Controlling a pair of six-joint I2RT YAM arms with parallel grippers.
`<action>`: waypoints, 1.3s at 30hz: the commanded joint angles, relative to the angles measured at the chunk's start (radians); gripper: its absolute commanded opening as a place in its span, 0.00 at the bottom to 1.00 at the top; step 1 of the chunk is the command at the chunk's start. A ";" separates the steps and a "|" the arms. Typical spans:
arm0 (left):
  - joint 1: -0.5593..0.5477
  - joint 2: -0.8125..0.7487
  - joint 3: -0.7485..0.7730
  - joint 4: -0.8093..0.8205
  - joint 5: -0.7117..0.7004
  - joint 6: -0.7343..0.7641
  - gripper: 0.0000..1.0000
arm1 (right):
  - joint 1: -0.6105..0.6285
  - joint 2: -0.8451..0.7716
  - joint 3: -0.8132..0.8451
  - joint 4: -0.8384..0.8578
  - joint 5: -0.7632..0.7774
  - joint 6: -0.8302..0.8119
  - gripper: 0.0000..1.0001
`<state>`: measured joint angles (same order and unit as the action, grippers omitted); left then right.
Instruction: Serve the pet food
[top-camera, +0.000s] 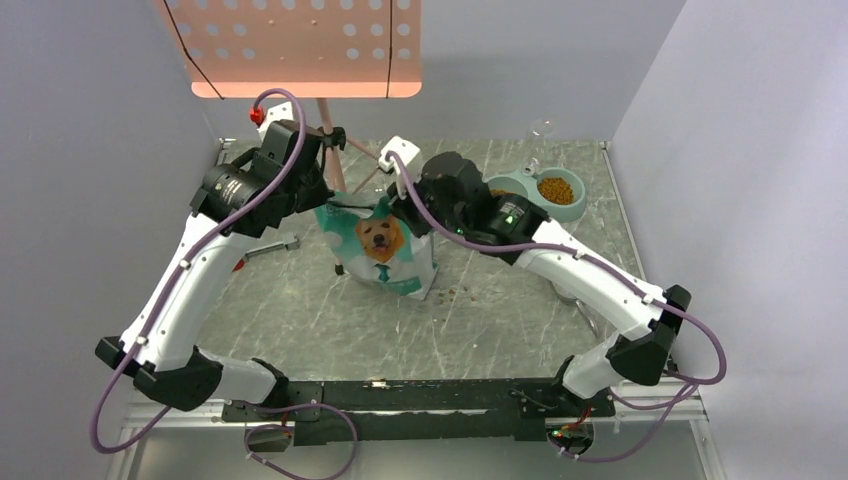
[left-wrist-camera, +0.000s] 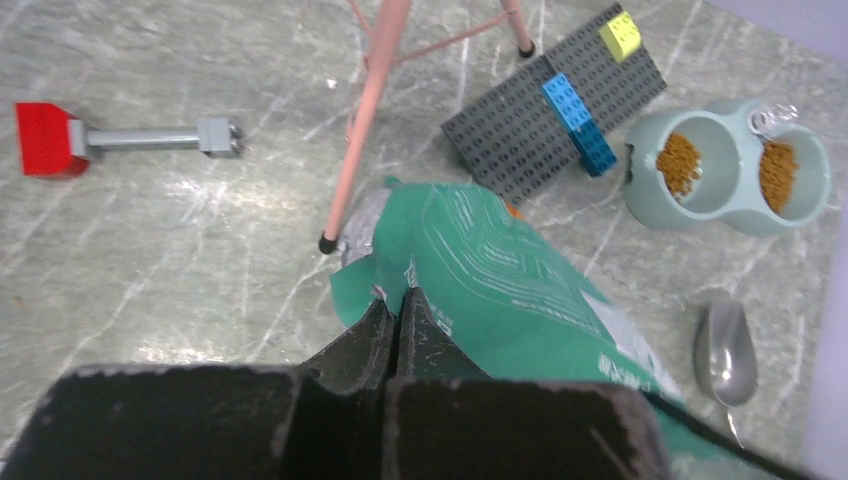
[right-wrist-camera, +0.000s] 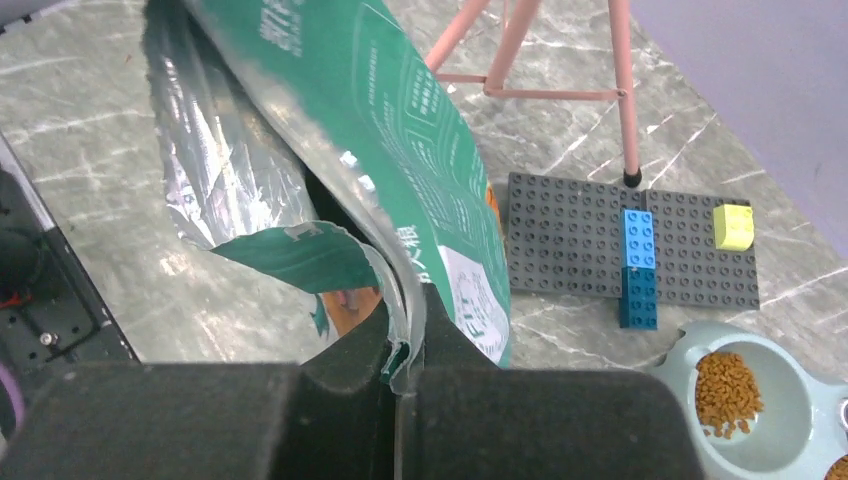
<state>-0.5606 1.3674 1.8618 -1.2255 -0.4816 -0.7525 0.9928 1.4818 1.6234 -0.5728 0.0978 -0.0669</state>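
Seemingly neared the end: found pet food (left-wrist-camera: 679, 163) heaped in both wells of the double bowl (left-wrist-camera: 700, 222), stray pellets (top-camera: 455, 293) beside the bag (left-wrist-camera: 500, 270). Clamped bag's rim in closed left gripper (left-wrist-camera: 398, 300); pinched opposite edge in closed right gripper (right-wrist-camera: 405, 325). Judged only setting bag down left.

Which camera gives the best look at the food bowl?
The left wrist view: the whole double bowl shows, kibble in both cups. From the top camera the right arm hides part of its left cup. The right wrist view catches most of one cup but only a bit of the other.
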 joint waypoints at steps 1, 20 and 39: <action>0.059 -0.137 -0.018 0.076 -0.065 0.051 0.00 | -0.100 -0.083 0.055 -0.139 -0.072 -0.107 0.00; 0.107 -0.385 -0.236 0.504 0.567 0.507 0.81 | -0.217 -0.211 -0.009 -0.259 -0.243 0.140 0.00; 0.121 -0.505 -0.721 0.996 1.131 0.665 0.75 | -0.330 -0.247 0.013 -0.499 -0.332 0.153 0.00</action>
<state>-0.4370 0.8898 1.1667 -0.3325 0.5079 -0.2508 0.6876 1.2697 1.5604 -0.9157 -0.1978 0.0975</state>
